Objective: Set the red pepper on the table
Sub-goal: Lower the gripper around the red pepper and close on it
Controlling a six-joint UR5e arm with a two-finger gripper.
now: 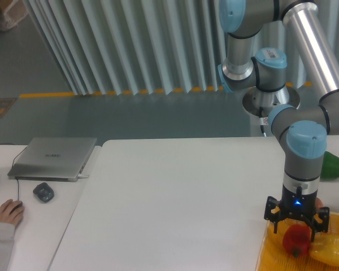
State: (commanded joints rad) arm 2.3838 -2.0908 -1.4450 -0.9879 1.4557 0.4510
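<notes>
Red pepper (295,240) glossy red; yellow pepper (329,249); green pepper (330,165); basket (269,254) yellow-orange; table (181,203) white.

The arm (305,68) comes in from the upper right, its silver tube sloping down to a blue-capped elbow joint, then folds back through grey wrist segments. The last wrist section (301,164) hangs straight down, a small blue light glowing at its base. Below it the black gripper (296,226) points downward, its two fingers spread apart. From where I stand, I can make out the fingertips clearly.
</notes>
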